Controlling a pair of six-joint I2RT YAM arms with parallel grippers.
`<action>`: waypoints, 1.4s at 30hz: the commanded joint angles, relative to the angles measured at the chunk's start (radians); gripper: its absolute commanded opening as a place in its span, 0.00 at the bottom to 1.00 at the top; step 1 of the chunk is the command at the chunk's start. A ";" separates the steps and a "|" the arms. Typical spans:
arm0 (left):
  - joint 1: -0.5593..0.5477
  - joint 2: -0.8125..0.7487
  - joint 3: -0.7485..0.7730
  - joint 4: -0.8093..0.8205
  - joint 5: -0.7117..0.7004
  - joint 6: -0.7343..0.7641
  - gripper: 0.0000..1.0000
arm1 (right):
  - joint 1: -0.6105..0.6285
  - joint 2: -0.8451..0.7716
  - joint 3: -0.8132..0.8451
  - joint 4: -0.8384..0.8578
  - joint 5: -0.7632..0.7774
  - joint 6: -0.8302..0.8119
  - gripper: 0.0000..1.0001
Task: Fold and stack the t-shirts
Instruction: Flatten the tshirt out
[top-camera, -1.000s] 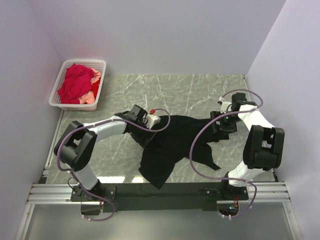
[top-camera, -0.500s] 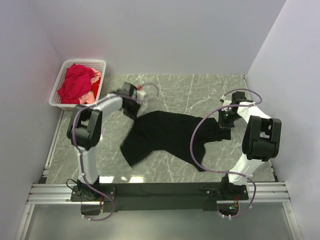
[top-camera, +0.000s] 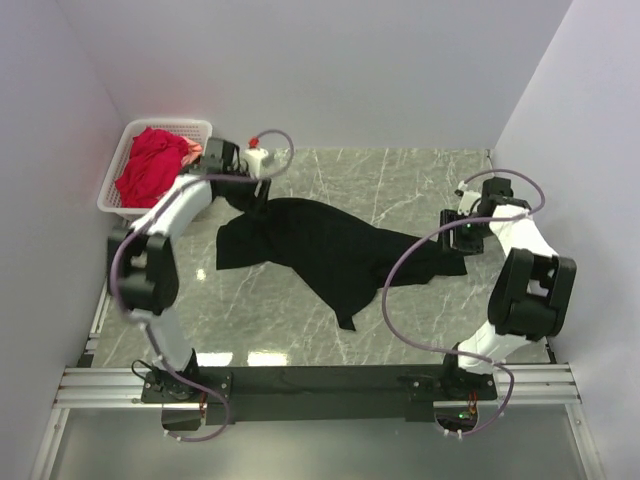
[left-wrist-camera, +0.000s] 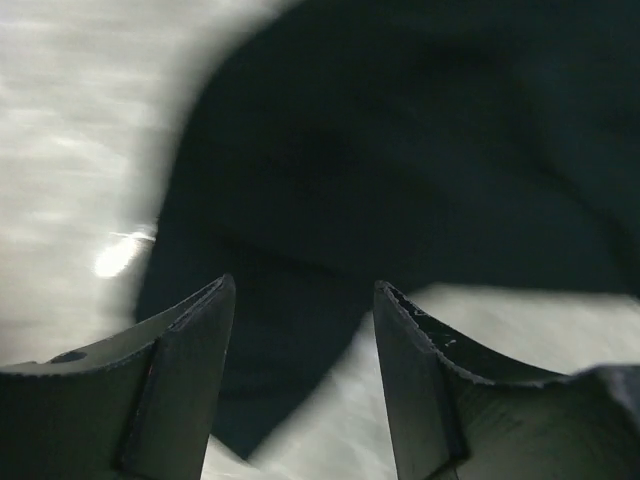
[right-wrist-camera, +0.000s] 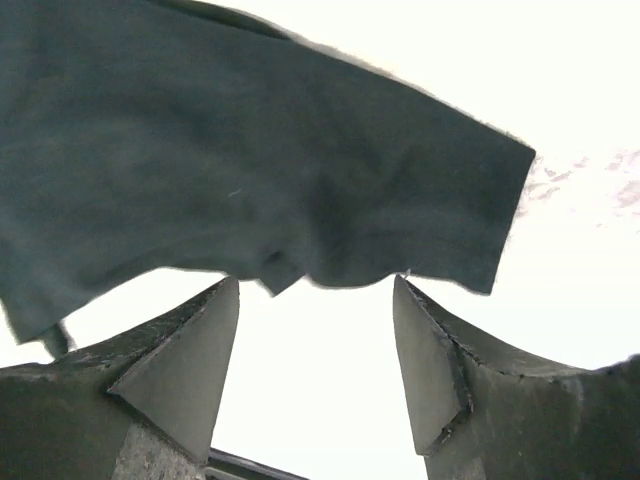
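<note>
Black t-shirt (top-camera: 320, 245): plain, matt, soft knit. It lies loose on the marble table (top-camera: 400, 180), stretched in a long, uneven band between the two arms and not folded.
- Outline is irregular. There is a broad lobe at the left end, a pointed flap (top-camera: 350, 318) reaching toward the near edge, and a narrow right end.
- Shallow wrinkles run across the middle. No print can be made out from the top view.
- The right wrist view shows one short sleeve (right-wrist-camera: 430, 200) with a straight hemmed edge, lying flat on the pale surface, with soft folds along its lower edge.

Left gripper (left-wrist-camera: 302, 290): jaws spread, nothing between them. It hangs over the shirt's far-left corner, just beside the basket (top-camera: 112, 205). The view is motion-blurred, with dark cloth and light table showing past the tips. The fingers (left-wrist-camera: 180, 400) are dark, matt and wedge-shaped.

Right gripper (right-wrist-camera: 315, 285): jaws spread, nothing pinched. The sleeve edge sits beyond the tips and does not touch them.

Other shirts:
- The crimson shirt (top-camera: 150, 165) is bunched in a heap in the basket.
- The salmon pink shirt (top-camera: 190, 152) peeks out at the heap's right side.

The basket is white plastic lattice, rectangular, and sits at the far-left corner of the table. The table is grey-green stone with white veins and a glossy finish.
</note>
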 joint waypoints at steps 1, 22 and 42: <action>-0.106 -0.218 -0.195 0.042 0.238 -0.011 0.64 | -0.004 -0.150 0.021 -0.055 -0.082 -0.051 0.70; -0.781 -0.125 -0.524 0.446 -0.170 -0.327 0.71 | -0.045 0.021 -0.030 0.039 0.137 -0.074 0.72; -0.549 -0.290 -0.404 0.149 -0.053 -0.246 0.00 | -0.060 0.030 0.062 0.028 -0.013 -0.009 0.00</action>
